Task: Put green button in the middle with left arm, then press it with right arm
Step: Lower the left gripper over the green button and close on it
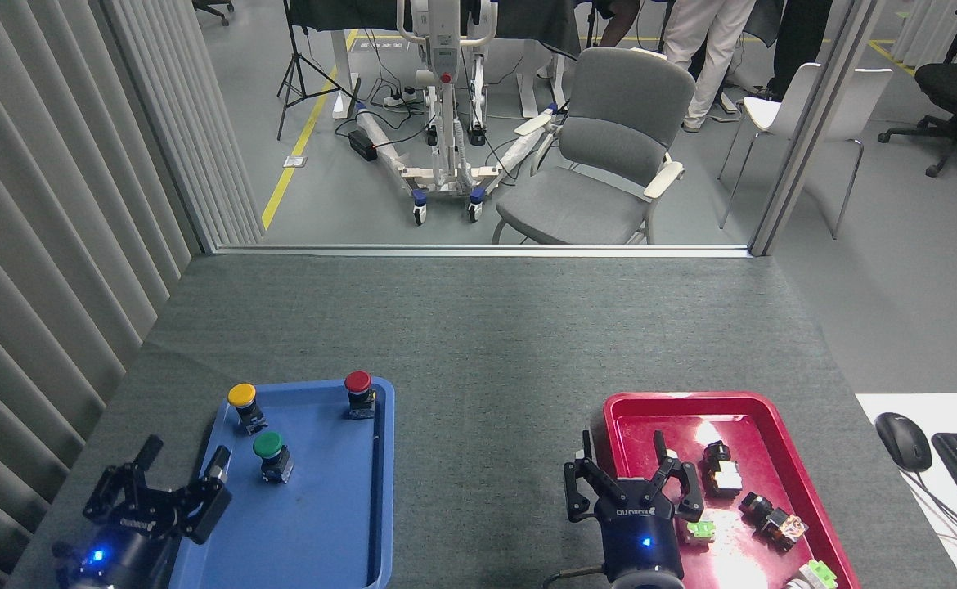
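Now: green button (269, 451) stands upright in your blue tray (331, 523), forward and right of the left pincer (174, 478), which is spread, empty and the nearer. Right pincer (624, 465) spread beside the red tray (806, 491). Mid-worktop (487, 425) bare.

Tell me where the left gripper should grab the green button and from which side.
Probably the short base under the cap, not the domed green cap, which would likely slip. The green button stands upright in the blue tray, apart from the others, so the open left gripper could come from its near-left side.
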